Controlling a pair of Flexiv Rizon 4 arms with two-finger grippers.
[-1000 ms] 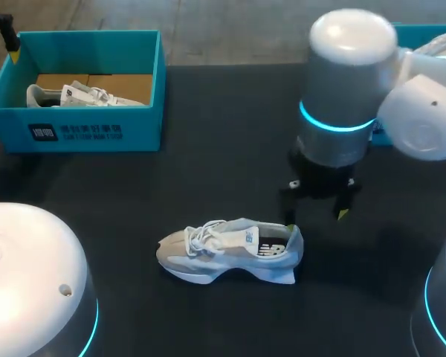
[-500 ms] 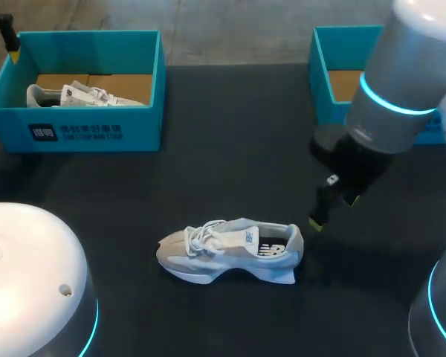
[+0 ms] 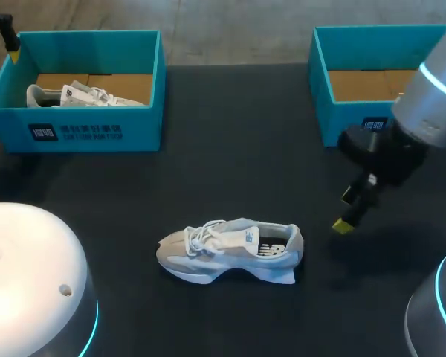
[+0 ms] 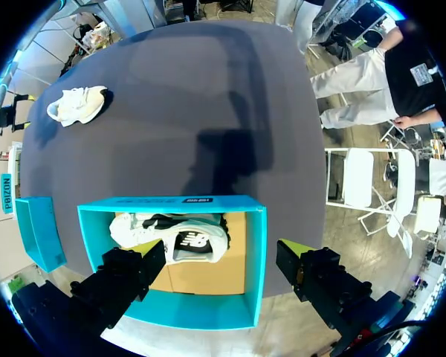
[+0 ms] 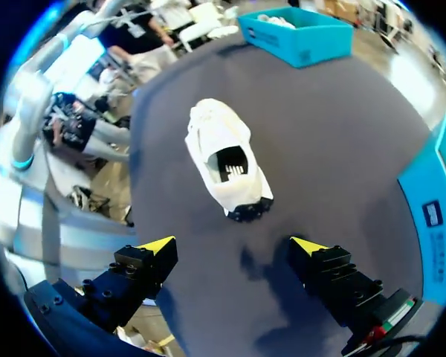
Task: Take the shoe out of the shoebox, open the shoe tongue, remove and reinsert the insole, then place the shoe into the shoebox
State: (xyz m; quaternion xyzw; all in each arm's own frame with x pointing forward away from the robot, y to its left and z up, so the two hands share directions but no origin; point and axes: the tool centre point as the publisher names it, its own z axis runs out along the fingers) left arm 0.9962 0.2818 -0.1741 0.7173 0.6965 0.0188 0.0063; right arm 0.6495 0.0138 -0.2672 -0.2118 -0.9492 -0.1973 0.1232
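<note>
**Location.** Shoe (image 3: 230, 251) is out of its box and stands upright on its sole on the worktop (image 3: 230, 163). It is ahead of the R jaws, near but apart. Heel end is nearest them and toe points away.

**R jaws.** Spread wide, empty, above the worktop. An open teal shoebox (image 3: 342, 119) sits near, off to one side of them.

**L jaws.** Spread, empty, hanging over a second shoebox (image 4: 256, 260). A second shoe (image 4: 171, 238) lies inside, under them. Both are well apart from the task shoe.

**Appearance.** Low runner, pale grey/beige upper, white laces, small blue logo on the tongue, thick white midsole. Dark lining shows through the opening.

**Handling (est.).**
- Wt. is light, so one arm should lift it.
- Upper is soft mesh and will buckle under a hard pinch.
- Sole and heel counter are stiffer.
- Tongue and insole are thin and floppy, and likely to fold or slip.

**Grip pts. (recomm.).**
- Carrying: heel collar, one finger inside and one outside.
- Opening: tongue tip, above the laces.
- Insole: heel edge.
</note>
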